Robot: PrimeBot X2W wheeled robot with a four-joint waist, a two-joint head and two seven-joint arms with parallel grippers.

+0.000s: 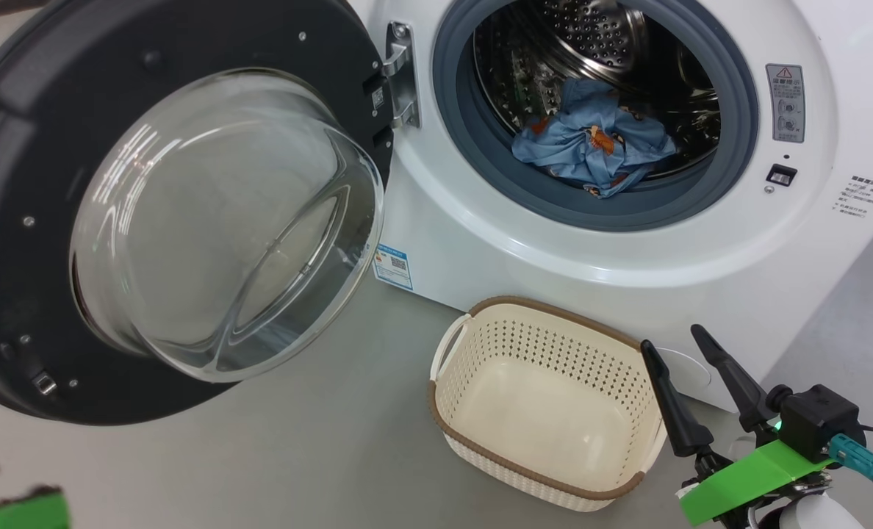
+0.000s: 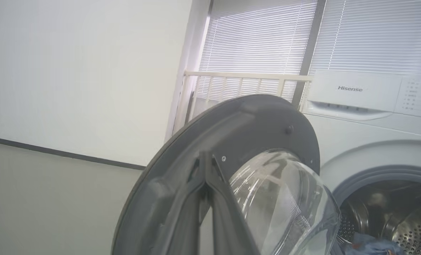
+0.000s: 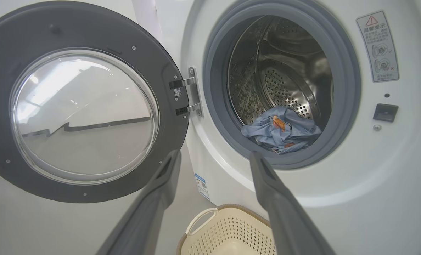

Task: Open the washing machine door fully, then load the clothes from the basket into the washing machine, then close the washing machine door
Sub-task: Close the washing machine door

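Right hand (image 1: 672, 338) wide, clothes (image 1: 594, 139) in drum (image 1: 591, 33)

Plain white wall (image 2: 83, 71) at upper left, dark baseboard strip (image 2: 61, 153) beneath. Closed white window blinds (image 2: 260, 42) at upper right, glowing with daylight. Smooth grey floor (image 1: 319, 455).

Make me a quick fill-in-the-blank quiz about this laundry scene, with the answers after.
1. The basket holds nothing: it is ___.
2. The clothes lie inside the steel ___.
3. The washing machine door stands ___.
4. The right pincer is open; the left pincer is ___.
Answers: empty; drum; open; shut.
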